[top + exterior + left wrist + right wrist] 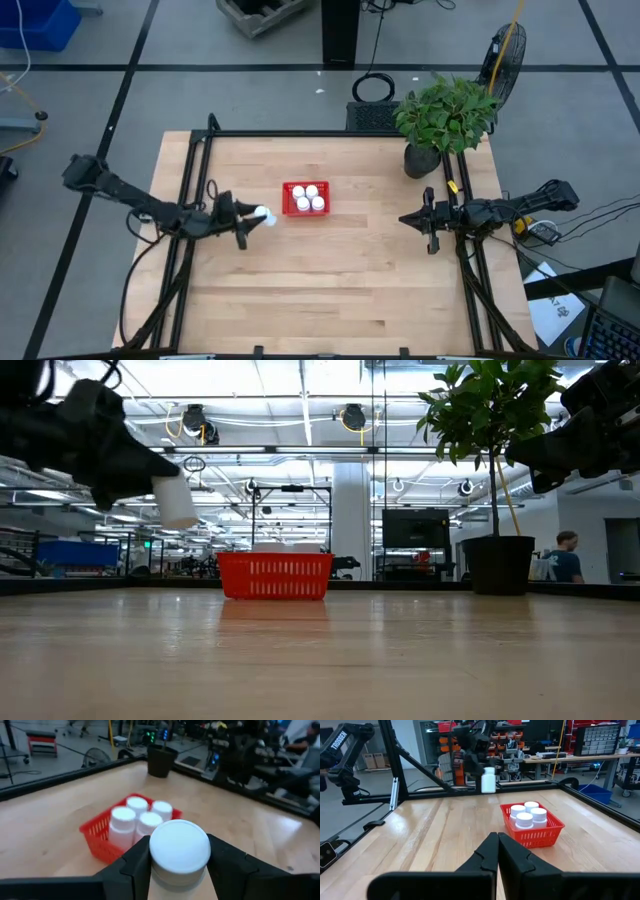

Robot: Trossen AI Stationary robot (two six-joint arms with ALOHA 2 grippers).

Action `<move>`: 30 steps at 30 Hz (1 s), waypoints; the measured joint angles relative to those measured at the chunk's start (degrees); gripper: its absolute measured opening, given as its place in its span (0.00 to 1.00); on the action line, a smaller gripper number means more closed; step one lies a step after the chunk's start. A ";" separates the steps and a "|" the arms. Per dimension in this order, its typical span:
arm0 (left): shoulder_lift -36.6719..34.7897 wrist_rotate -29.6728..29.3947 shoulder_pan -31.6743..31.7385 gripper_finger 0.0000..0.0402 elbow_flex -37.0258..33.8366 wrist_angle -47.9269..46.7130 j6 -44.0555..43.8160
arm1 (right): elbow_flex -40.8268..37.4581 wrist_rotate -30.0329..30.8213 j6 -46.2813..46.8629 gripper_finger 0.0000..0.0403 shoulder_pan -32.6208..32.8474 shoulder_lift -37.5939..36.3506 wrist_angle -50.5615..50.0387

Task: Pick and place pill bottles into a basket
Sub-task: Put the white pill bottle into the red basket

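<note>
The red mesh basket point(306, 198) stands on the table's middle, toward the far side, and holds several white pill bottles point(135, 817) standing upright. My left gripper point(252, 214) hovers just left of the basket, shut on one more white pill bottle point(180, 847), which is also seen in the low view point(177, 500) well above the tabletop. My right gripper point(497, 851) waits at the table's right side, shut and with nothing in it, pointing toward the basket point(535, 832). My left gripper pinches the bottle's body point(175, 877) just under its cap between its two fingers point(135, 865), one on each side. The fingers come about level from the table's left. The bottle is lifted clear of the table, roughly upright with its cap point(489, 770) on top, slightly tilted.
A potted plant point(445, 115) in a dark pot point(420, 160) stands at the far right corner. Black frame rails point(190, 200) run along the table's left and right sides. Bare wood lies near of the basket. A person point(565, 555) is in the room behind.
</note>
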 joint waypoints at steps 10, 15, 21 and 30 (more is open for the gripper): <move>1.83 14.33 13.78 0.43 2.34 5.35 4.18 | 0.01 0.00 0.00 0.00 0.02 0.02 0.00; 7.92 20.08 17.72 0.41 10.29 3.84 10.15 | 0.01 0.00 0.00 0.00 0.00 -0.01 0.02; 15.29 20.18 21.16 0.44 17.22 -5.77 12.43 | -0.01 0.00 0.00 0.00 0.00 0.02 0.02; 22.63 21.09 24.47 0.41 17.42 -1.46 12.18 | -0.01 0.00 0.00 0.00 0.01 -0.01 0.00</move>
